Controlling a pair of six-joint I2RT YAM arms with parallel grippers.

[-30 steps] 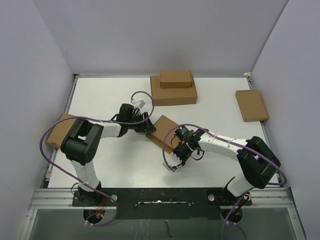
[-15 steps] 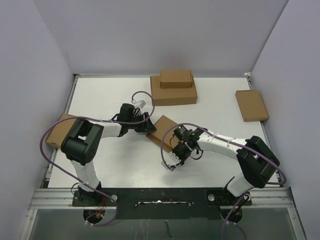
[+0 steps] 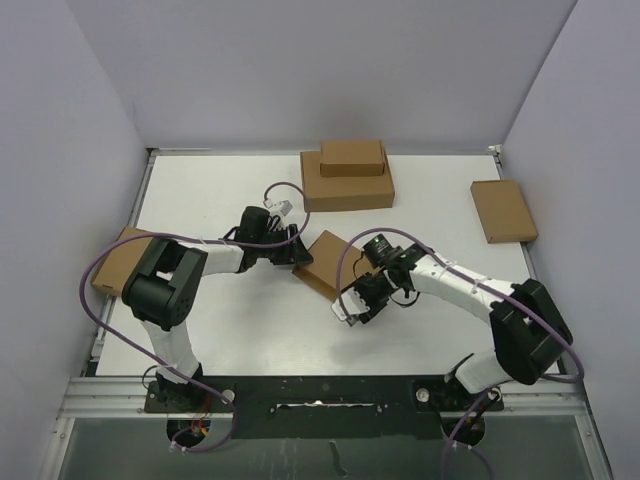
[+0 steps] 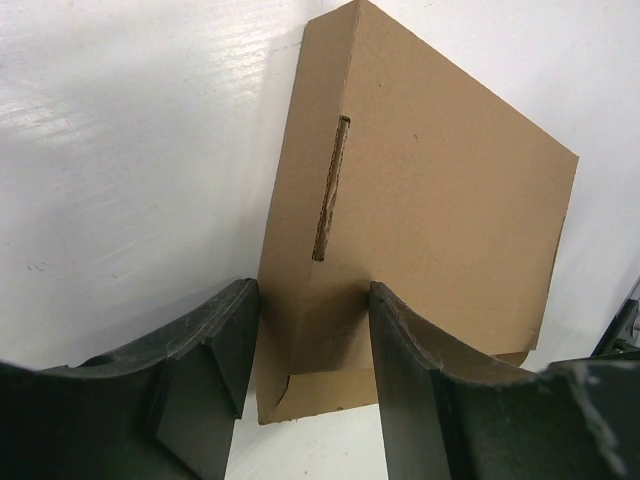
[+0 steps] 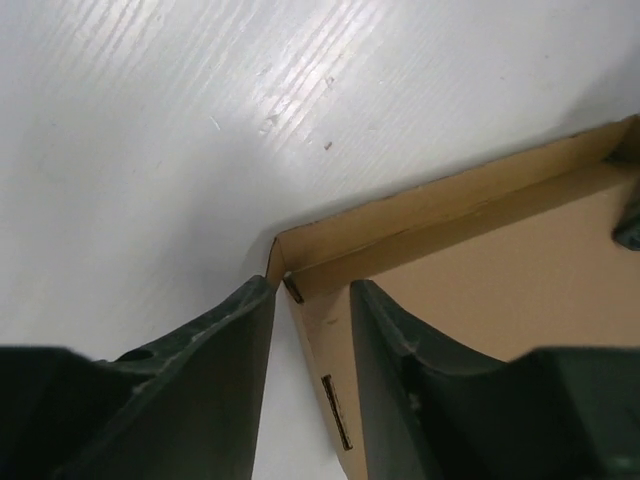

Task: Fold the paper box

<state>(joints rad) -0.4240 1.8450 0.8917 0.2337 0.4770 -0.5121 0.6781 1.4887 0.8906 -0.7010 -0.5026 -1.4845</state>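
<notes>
Table (image 3: 220, 320) and left arm (image 3: 215, 258) look unchanged over the last second. What has moved is the right arm (image 3: 460, 290): its forearm has swung outward to its own right and its wrist has turned, so it now meets the work from a different angle. The paper box (image 3: 322, 258) lies mid-table between the two arms, apparently where it was. The left gripper (image 3: 292, 250) has its jaws partly apart with the box's end filling the gap, so we judge it is clamping and steadying the box. The right gripper (image 3: 355, 295) has its jaws partly open and still opening astride the box's corner wall (image 5: 283, 258); whether it still touches the cardboard we cannot tell. We read the change as letting go of that wall and lifting away.
</notes>
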